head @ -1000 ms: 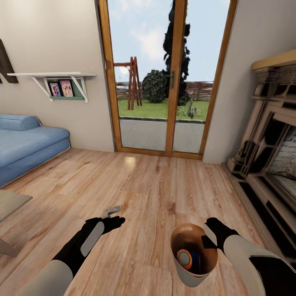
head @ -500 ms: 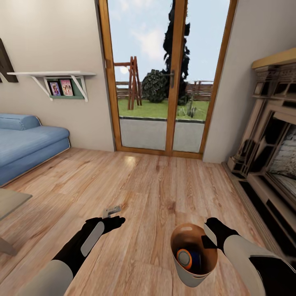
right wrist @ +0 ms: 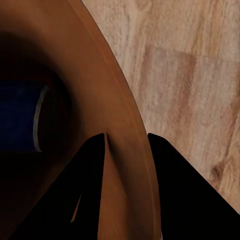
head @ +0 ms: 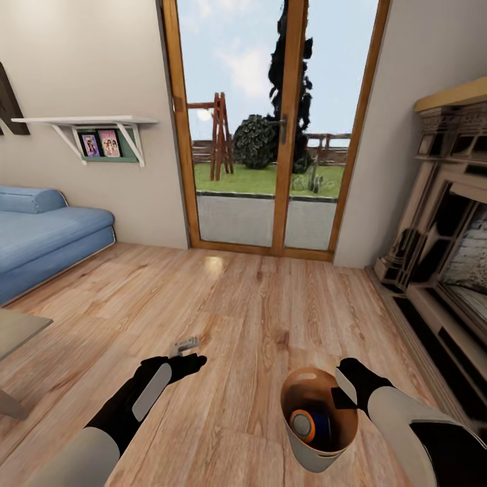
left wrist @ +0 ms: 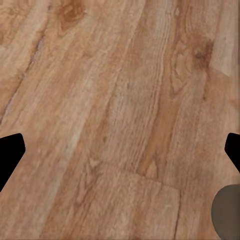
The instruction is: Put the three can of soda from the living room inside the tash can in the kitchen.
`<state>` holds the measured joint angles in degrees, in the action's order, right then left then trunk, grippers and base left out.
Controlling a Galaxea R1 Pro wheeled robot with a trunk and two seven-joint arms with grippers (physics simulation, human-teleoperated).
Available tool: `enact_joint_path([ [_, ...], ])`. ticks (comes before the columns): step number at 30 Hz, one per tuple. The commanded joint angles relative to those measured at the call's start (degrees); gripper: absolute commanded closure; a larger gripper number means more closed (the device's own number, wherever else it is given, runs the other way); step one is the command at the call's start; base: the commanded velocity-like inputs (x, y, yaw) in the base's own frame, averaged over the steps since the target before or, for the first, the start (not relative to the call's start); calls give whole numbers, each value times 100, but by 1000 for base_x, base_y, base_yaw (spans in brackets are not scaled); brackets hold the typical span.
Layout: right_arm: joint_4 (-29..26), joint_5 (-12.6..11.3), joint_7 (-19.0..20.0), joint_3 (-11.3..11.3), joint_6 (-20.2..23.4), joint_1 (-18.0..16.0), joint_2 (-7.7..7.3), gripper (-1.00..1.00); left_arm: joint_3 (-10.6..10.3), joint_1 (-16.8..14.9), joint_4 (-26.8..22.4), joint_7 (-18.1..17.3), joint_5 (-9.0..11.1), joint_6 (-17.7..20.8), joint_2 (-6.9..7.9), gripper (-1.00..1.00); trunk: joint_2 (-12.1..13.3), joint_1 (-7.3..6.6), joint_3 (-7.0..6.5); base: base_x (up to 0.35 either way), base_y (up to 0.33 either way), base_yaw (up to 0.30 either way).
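- Grey outside and glossy brown within, the tash can (head: 318,423) hangs at the near right of the head view, carried above the plank floor (head: 257,318); inside it lies a can of soda, end-on with its orange-rimmed silvery top showing, and its blue body (head: 321,427) just behind; whether it is the only one cannot be made out in the bucket's shadow.
- Right gripper (right wrist: 126,150): clamped on the bucket's rim, one finger inside the wall and one outside, as the right wrist view shows; the blue can (right wrist: 22,122) lies deep below it.
- Left gripper (head: 184,349): held out low over the floor at the near left, fingers spread apart with nothing between them; bare planks beneath it in the left wrist view.
- Further out: a blue sofa (head: 47,233) far left; a corner of the low table (head: 17,331) at the near left edge; wood-framed glass doors (head: 270,135) straight ahead; the fireplace (head: 446,237) on the right; so this is the living room.
- Judgement: the step in hand is carrying the bucket to the kitchen; keep it upright and the rim grip firm, turn the base slowly so the can does not roll out, and steer wide of the table and fireplace.
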<state>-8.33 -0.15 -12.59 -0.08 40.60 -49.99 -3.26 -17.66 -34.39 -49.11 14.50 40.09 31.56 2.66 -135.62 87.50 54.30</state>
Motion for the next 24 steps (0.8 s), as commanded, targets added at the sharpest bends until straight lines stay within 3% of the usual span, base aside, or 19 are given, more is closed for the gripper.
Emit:
enact_joint_path([
  [1, -2, -38, 28, -27, -8, -2, 0, 100, 0, 0, -7, 0, -1, 6, -1, -100, -40, 22, 17, 0, 0, 0],
  [9, -2, -29, 28, -28, -15, -2, 0, 100, -2, 0, -20, 0, -1, 30, -10, -100, -361, 197, 161, 0, 0, 0],
  [13, -2, -20, 28, -28, -54, -2, 0, 100, -1, 0, -42, 1, -1, 58, -11, -100, -361, 197, 161, 0, 0, 0],
  [17, 7, -8, 24, -27, -361, 3, 0, 100, -4, 2, -71, 1, -1, 80, -9, -100, -361, 197, 161, 0, 0, 0],
  [24, 3, 19, 28, -27, -504, 82, 0, 100, -8, 3, -80, 1, -1, 86, -11, -100, -562, 307, 251, 0, 0, 0],
])
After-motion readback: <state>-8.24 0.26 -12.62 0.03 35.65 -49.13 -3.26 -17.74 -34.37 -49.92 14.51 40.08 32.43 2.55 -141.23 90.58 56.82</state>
